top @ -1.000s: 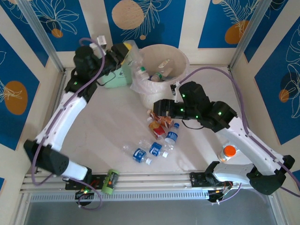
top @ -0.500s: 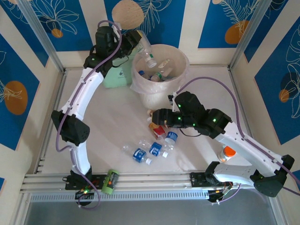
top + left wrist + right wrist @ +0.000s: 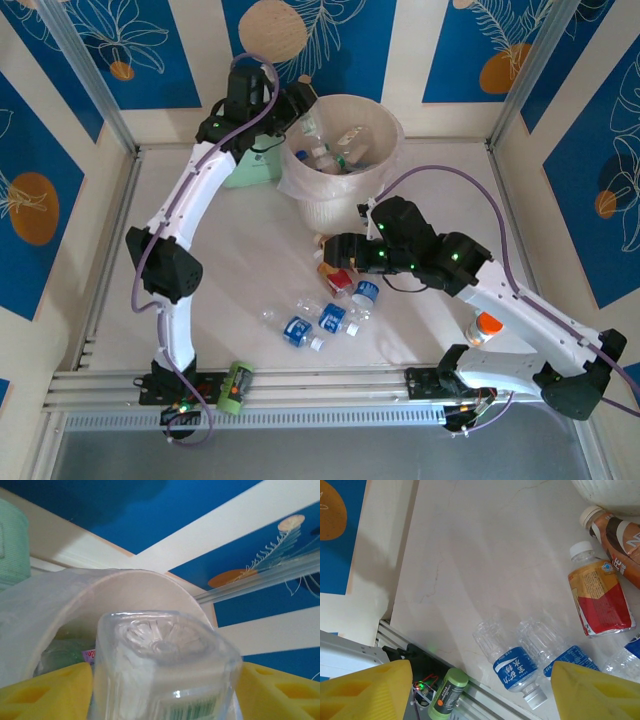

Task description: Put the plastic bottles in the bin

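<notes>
My left gripper hangs over the back-left rim of the cream bin. Its yellow fingers stand wide apart, and a clear plastic bottle sits between them, base toward the camera, above the bin's mouth. Several bottles lie inside the bin. My right gripper is open and empty, well above the bottles on the table. Below it lie clear blue-labelled bottles, a red-and-orange-labelled one and a brown one.
A pale-green pouch lies left of the bin. A green cylinder rests on the front rail. An orange-capped bottle stands by the right arm's lower link. The bin's foot is close behind the red-labelled bottles.
My left arm swung from beside the pouch up to the bin with the clear bottle, and its fingers have spread. My right gripper shifted slightly down over the bottles.
</notes>
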